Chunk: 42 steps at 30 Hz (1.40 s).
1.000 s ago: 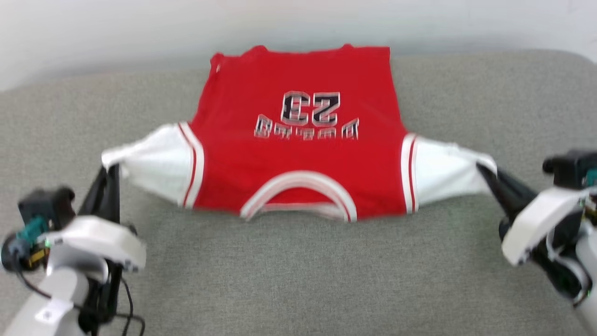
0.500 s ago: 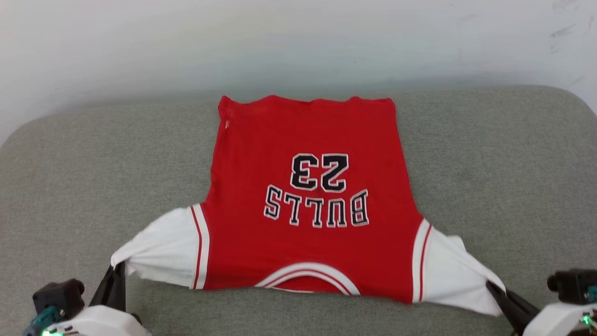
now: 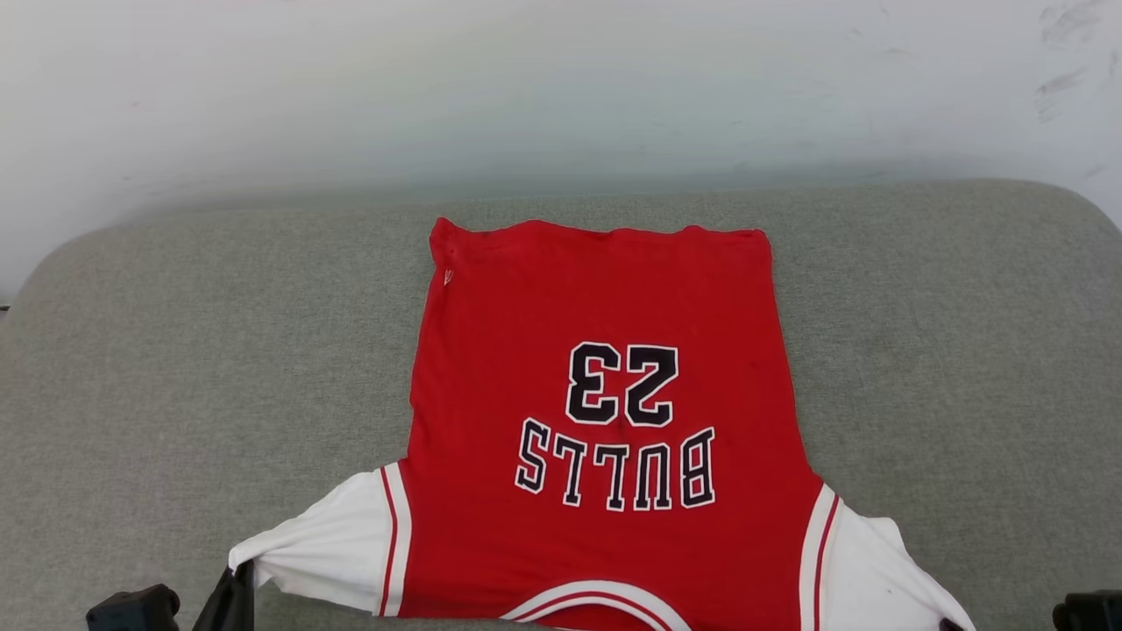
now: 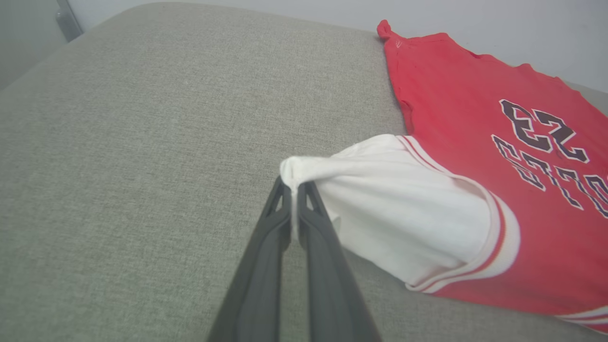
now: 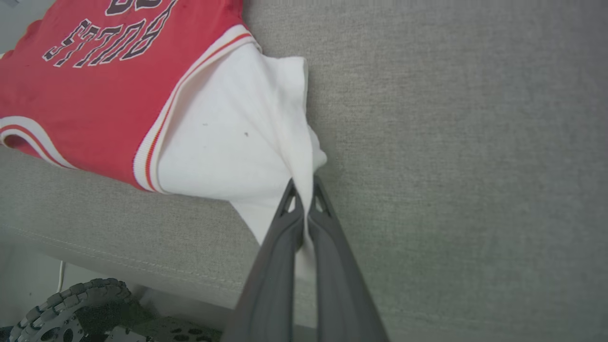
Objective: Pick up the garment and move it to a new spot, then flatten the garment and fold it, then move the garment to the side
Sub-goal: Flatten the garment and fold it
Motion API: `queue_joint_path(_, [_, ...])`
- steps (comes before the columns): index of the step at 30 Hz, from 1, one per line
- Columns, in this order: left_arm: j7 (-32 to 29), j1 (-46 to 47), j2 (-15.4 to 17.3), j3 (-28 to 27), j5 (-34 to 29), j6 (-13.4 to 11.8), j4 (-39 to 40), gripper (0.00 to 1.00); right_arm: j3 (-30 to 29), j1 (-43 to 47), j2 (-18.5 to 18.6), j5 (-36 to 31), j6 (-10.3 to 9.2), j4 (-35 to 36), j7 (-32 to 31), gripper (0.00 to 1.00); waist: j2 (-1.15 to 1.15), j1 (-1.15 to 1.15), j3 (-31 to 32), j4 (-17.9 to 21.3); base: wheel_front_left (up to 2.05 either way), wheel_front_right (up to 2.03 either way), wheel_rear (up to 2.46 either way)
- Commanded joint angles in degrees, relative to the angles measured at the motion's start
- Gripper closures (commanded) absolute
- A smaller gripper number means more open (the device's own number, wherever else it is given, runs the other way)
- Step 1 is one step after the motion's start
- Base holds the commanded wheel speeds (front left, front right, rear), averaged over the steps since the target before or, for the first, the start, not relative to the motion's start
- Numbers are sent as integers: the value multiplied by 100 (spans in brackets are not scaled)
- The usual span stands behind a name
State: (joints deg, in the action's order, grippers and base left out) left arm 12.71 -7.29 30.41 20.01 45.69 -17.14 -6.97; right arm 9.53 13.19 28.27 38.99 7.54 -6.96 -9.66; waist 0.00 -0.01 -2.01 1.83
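The garment (image 3: 605,438) lies spread, print side up, on the grey cushion (image 3: 175,350), stretched between the two grippers. Its red body and hem lie beyond their fingertips and its collar is at the side near to them. The left gripper (image 4: 295,190) is clenched on the bunched tip of the white left sleeve, with the fabric pinched between both dark fingers. The right gripper (image 5: 304,190) is clenched in the same way on the end of the right sleeve. One second ago the hem was at the far edge of the cushion, close to the wall (image 3: 526,88); now a strip of grey shows behind it, so the garment has come nearer to the robot. The head camera has also moved, and the grippers now sit at the bottom border of that view. Both sleeves are pinched as before. The left fingers reach low and flat over the cushion. The right fingers are by the cushion's near edge, with a wheel (image 5: 71,304) below it.
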Motion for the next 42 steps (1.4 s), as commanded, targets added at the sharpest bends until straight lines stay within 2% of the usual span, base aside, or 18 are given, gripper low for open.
queue_joint_path(1, [-22,55,6,16,-8,23,-11,100,-59,31,-37,-81,-10,68,-25,100,0,1,4,0,0,0,0])
queue_joint_path(3, [-30,139,-5,75,-50,49,-19,100,-120,-24,-94,-143,-10,162,-96,100,0,1,2,0,0,0,0])
queue_joint_path(4, [-37,176,-18,99,-62,69,-28,100,-143,-61,-109,-175,-9,227,-137,84,0,1,0,1,0,0,0])
queue_joint_path(5, [-42,212,-31,127,-80,84,-35,100,-171,-106,-114,-229,-9,280,-168,54,0,1,-3,1,0,0,0])
queue_joint_path(6, [-45,240,-56,158,-105,93,-43,100,-179,-147,-107,-289,-9,341,-194,0,0,1,-5,2,0,0,0])
queue_joint_path(15, [26,569,-286,387,-263,176,-38,100,-587,-785,10,-478,-8,1019,-297,0,0,1,-208,-123,0,0,0])
queue_joint_path(20, [72,838,-321,435,-401,173,110,100,-986,-1684,189,-503,-8,1252,-454,0,0,1,-538,-281,0,0,0])
queue_joint_path(25, [90,1199,-355,477,-580,151,349,100,-1050,-2874,496,-482,-8,1303,-879,0,0,1,-1072,-479,0,0,0])
queue_joint_path(29, [112,1473,-422,515,-704,128,499,100,-762,-3946,796,-441,-8,1012,-1447,0,0,1,-1489,-627,0,0,0])
queue_joint_path(30, [112,1473,-422,515,-704,128,499,100,-762,-3946,796,-441,-8,1012,-1447,0,0,1,-1489,-627,0,0,0])
queue_joint_path(36, [153,1824,-526,573,-884,143,655,100,-56,-5439,1095,-208,-8,253,-2888,0,0,1,-2049,-831,0,0,0])
queue_joint_path(42, [191,2111,-682,625,-1038,156,757,100,511,-6598,1020,-84,-8,-558,-4248,0,0,1,-2530,-1009,0,0,0])
